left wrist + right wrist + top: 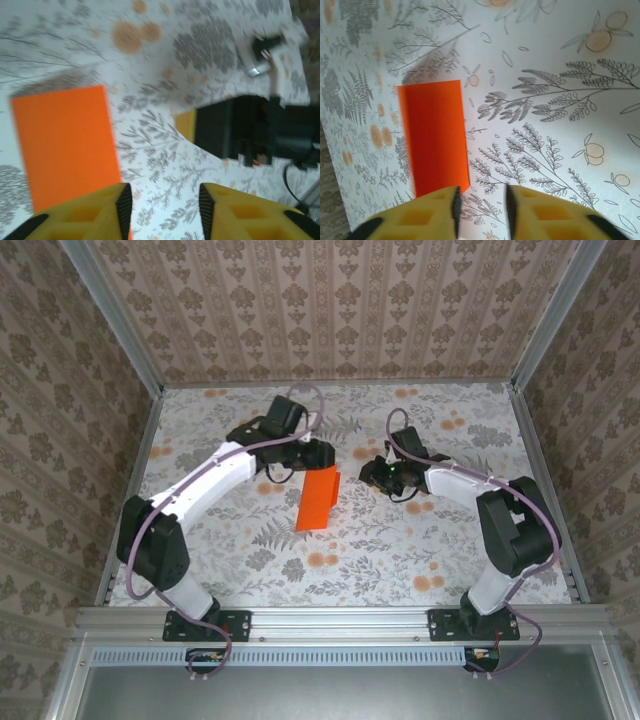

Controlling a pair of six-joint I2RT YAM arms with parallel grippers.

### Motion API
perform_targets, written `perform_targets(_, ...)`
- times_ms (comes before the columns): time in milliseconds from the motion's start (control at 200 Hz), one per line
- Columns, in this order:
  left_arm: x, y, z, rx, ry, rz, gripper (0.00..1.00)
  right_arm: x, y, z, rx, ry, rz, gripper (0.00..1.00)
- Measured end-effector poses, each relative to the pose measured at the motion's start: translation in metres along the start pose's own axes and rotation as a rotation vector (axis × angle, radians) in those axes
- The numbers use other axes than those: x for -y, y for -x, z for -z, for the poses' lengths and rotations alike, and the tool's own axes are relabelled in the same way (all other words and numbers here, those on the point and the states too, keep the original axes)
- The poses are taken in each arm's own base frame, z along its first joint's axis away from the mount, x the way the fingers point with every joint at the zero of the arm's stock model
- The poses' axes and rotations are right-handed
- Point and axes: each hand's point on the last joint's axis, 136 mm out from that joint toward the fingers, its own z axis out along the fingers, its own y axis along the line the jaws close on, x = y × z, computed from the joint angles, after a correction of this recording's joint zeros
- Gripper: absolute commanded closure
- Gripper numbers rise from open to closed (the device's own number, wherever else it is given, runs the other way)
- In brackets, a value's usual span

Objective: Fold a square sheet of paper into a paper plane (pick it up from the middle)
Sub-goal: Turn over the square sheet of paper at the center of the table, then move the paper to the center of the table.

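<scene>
My left pincer [161, 197] and right pincer [482, 199], both released, flank the folded orange paper [319, 499] lying mid-worktop [450, 560].

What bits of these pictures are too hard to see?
Left wrist view: the orange paper's near end, covered by the left hand and cut off by the bottom edge; all blurred.
Right wrist view: part of the paper's near edge, behind the right hand.
Top view: how many layers the paper has, too small to tell.
</scene>
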Motion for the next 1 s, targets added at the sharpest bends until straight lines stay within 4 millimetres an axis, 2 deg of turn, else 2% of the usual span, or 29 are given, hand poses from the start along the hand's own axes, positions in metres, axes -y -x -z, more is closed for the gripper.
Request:
perform_targets(115, -0.052, -0.002, 0.002, 0.014, 0.086, 0.123, 0.42, -0.013, -0.003, 0.008, 0.010, 0.017, 0.050, 0.57)
perform_targets(250, -0.116, -0.031, -0.003, -0.034, 0.211, 0.276, 0.30, -0.034, -0.018, 0.004, -0.026, 0.024, 0.126, 0.60)
perform_targets(395, -0.156, -0.052, 0.002, -0.047, 0.295, 0.369, 0.11, -0.073, -0.046, -0.018, -0.095, 0.053, 0.237, 0.64)
perform_targets(545, -0.163, -0.056, 0.014, -0.016, 0.316, 0.373, 0.00, -0.093, -0.082, -0.054, -0.190, 0.045, 0.305, 0.65)
perform_targets(740, -0.167, -0.057, 0.027, 0.030, 0.316, 0.378, 0.00, -0.094, -0.123, -0.095, -0.307, -0.001, 0.355, 0.65)
perform_targets(840, -0.170, -0.060, 0.028, 0.036, 0.318, 0.384, 0.00, -0.088, -0.130, -0.101, -0.341, -0.023, 0.370, 0.65)
perform_targets(1000, -0.169, -0.061, 0.030, 0.058, 0.303, 0.375, 0.00, -0.073, -0.136, -0.098, -0.384, -0.062, 0.437, 0.65)
